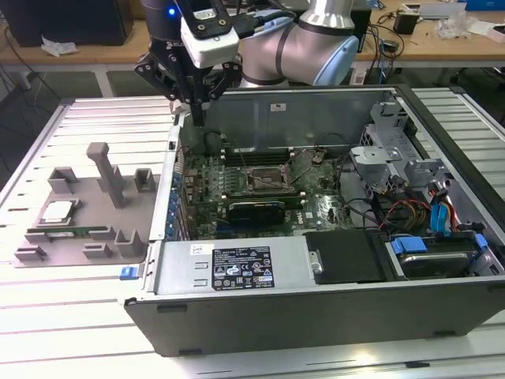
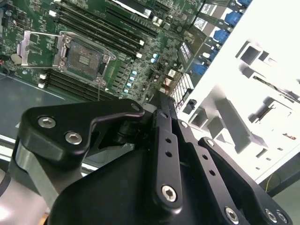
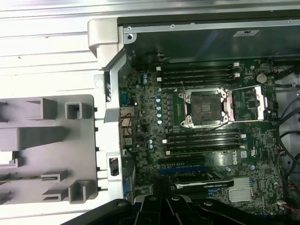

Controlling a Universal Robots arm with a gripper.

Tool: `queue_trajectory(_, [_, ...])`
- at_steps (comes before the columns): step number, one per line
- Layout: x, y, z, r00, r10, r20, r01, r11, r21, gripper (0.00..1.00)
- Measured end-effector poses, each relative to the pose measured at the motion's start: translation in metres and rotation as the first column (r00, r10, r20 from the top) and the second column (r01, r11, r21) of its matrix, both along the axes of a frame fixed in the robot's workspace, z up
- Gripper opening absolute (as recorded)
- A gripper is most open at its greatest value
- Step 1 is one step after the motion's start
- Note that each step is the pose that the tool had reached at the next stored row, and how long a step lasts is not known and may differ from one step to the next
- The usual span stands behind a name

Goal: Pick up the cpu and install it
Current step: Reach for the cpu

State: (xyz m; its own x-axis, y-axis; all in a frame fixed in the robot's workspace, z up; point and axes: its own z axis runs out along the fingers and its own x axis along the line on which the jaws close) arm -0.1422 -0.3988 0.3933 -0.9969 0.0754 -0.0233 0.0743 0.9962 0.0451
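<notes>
One silver cpu lies flat in its pocket on the grey holder, at the exterior view's left, just beside the open computer case, so it is easy to reach. Farther in, the socket on the green board has its frame flipped up, ready for a chip. Farthest back, the gripper hangs above the case's edge, fingers pressed together, holding nothing.

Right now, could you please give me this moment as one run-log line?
gripper: shut, empty, over case edge | cpu: not picked, on grey fixture | socket: open, empty
</notes>
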Motion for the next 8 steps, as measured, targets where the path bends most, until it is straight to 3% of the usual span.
queue_trajectory(8, [-0.015,0.0,0.0,1.0,0.0,0.0002,0.0,1.0,0.0,0.11])
